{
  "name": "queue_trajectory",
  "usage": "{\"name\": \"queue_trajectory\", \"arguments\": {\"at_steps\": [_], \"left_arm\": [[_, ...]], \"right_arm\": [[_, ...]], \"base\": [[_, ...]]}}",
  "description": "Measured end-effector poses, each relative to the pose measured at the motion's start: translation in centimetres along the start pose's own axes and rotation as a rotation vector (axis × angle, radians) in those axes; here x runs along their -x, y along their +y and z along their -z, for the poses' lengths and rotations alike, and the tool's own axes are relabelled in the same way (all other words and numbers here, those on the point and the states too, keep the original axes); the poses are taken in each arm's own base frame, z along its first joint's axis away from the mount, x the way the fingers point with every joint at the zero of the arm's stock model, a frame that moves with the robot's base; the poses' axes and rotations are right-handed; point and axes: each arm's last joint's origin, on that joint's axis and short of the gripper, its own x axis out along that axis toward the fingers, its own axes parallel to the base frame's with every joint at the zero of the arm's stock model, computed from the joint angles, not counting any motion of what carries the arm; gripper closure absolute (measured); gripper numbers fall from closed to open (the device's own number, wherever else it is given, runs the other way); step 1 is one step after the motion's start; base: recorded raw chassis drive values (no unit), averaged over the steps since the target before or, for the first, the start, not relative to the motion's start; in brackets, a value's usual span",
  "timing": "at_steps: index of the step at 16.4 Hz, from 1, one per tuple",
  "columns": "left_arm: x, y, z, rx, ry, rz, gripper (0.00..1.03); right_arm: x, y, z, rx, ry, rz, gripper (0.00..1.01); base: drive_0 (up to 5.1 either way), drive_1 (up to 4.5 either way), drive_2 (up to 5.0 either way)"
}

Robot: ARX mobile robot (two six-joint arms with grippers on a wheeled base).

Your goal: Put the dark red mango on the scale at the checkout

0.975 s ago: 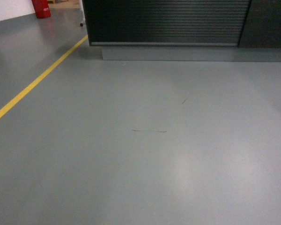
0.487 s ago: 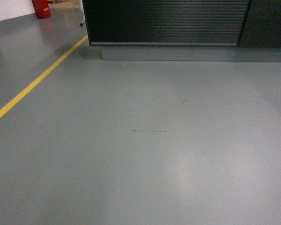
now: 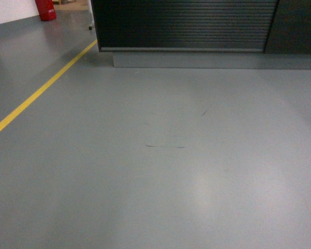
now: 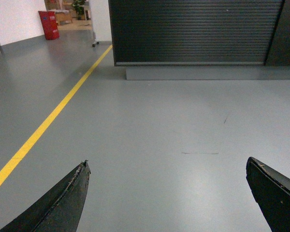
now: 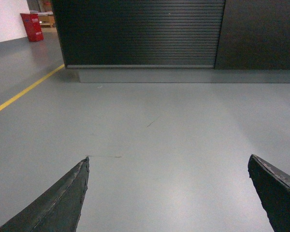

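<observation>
Straight ahead in the head view, the checkout (image 3: 184,25) shows only its ribbed dark front across bare grey floor (image 3: 160,176); no claw, dark red mango or scale appears, so I cannot tell which arm is nearer. From the left wrist, the left claw (image 4: 168,193) is spread and empty, checkout ahead, yellow floor line (image 4: 53,113) to its left. From the right wrist, the right claw (image 5: 169,193) is likewise spread and empty, with nothing on the floor between.
</observation>
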Motion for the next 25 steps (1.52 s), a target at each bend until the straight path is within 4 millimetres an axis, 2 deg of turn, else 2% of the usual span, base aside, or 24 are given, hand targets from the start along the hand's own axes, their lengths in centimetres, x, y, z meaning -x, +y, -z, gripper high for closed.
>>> {"name": "queue_trajectory", "arguments": {"at_steps": [17,25], "left_arm": [[0.00,0.00,0.01,0.000,0.001,0.000,0.05],[0.00,0.00,0.01,0.000,0.001,-0.001,0.05]], "right_arm": [[0.00,0.00,0.02,0.000,0.002,0.000,0.03],[0.00,0.00,0.01,0.000,0.001,0.000,0.03]], "base": [[0.0,0.00,0.0],[0.0,4.27,-4.2]]}}
